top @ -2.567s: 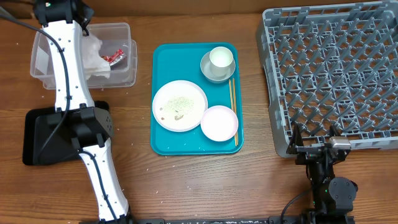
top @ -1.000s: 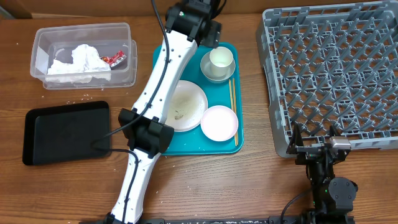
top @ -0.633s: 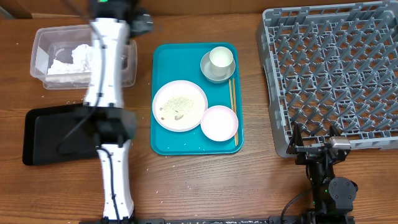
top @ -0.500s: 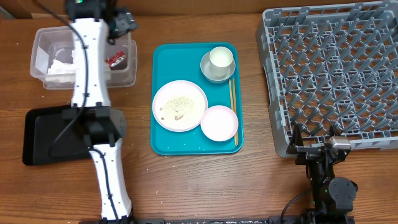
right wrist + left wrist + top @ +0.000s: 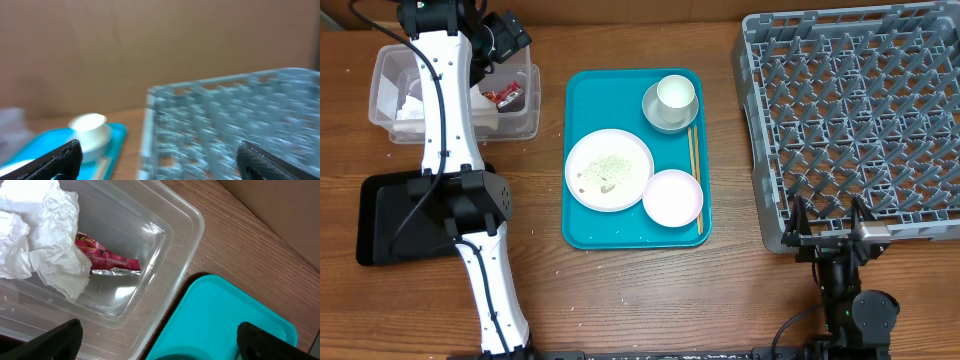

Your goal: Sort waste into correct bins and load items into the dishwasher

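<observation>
My left gripper (image 5: pixel 508 36) hangs open and empty over the right back corner of the clear tub (image 5: pixel 525 110). In the left wrist view, a crumpled napkin (image 5: pixel 42 245) and a red sauce packet (image 5: pixel 107 260) lie inside the tub (image 5: pixel 172 240). The left gripper (image 5: pixel 162 342) is above its rim. On the teal tray (image 5: pixel 582 225) are a plate (image 5: pixel 635 185) with rice (image 5: pixel 610 165), a bowl (image 5: pixel 672 198), a cup (image 5: pixel 675 93) standing in a second bowl (image 5: pixel 653 112), and chopsticks (image 5: pixel 694 180). My right gripper (image 5: pixel 830 222) stands open at the front edge of the grey dish rack (image 5: pixel 855 110).
A black tray (image 5: pixel 380 215) lies front left, partly under my left arm's elbow. Loose rice grains dot the wooden table around the tub and tray. The right wrist view is blurred, showing the cup (image 5: pixel 92 131) and the rack (image 5: pixel 235 120).
My left arm swung from the back of the teal tray leftward to the right back corner of the clear tub. The right gripper shifted slightly.
</observation>
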### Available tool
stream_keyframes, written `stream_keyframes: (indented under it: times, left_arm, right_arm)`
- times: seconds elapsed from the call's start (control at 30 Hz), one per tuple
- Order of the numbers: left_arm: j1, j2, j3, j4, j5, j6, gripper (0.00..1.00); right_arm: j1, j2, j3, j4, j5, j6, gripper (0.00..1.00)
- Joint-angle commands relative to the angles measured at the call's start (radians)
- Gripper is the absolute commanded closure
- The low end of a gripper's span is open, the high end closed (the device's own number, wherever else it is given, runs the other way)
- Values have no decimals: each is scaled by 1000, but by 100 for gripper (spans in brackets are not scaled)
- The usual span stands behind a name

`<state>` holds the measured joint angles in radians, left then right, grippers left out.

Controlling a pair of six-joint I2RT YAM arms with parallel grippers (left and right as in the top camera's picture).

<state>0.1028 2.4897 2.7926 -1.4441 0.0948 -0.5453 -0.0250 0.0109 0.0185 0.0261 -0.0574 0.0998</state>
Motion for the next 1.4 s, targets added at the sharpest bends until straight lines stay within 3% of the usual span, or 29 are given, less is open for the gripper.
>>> stream_keyframes:
  times: [0.0, 0.2, 0.4, 0.53, 0.7, 0.83, 1.0, 1.17, 1.27, 1.37]
  left_arm:
    - [0, -21, 4, 1, 17, -9, 0]
    - [0, -21, 4, 1, 17, -8, 0]
    - [0, -21, 4, 1, 17, -8, 0]
    - [0, -21, 4, 1, 17, -8, 0]
    - [0, -21, 4, 1, 17, -9, 0]
    - [0, -21, 4, 1, 17, -9, 0]
    - [0, -21, 4, 1, 17, -9, 0]
    - [0, -21, 4, 1, 17, -8, 0]
    - [0, -21, 4, 1, 17, -9, 0]
    - [0, -21, 4, 1, 17, -8, 0]
  right_arm:
    - [-3, -8, -10, 105, -184, 169, 0]
    - [-3, -8, -10, 395, -247, 174, 0]
    - [-3, 23, -7, 799, 93, 151, 0]
    - [-3, 118, 75, 924, 118, 152, 0]
    - [-3, 359, 297, 887, 48, 151, 0]
    - [-3, 673, 605, 782, -195, 48, 0]
    - [-2, 1086, 1147, 289, -497, 19, 0]
    - [-2, 1392, 1481, -129, -871, 39, 0]
    - [21, 1510, 1488, 27, -886, 193, 0]
    - [84, 1590, 1488, 31, -688, 364, 0]
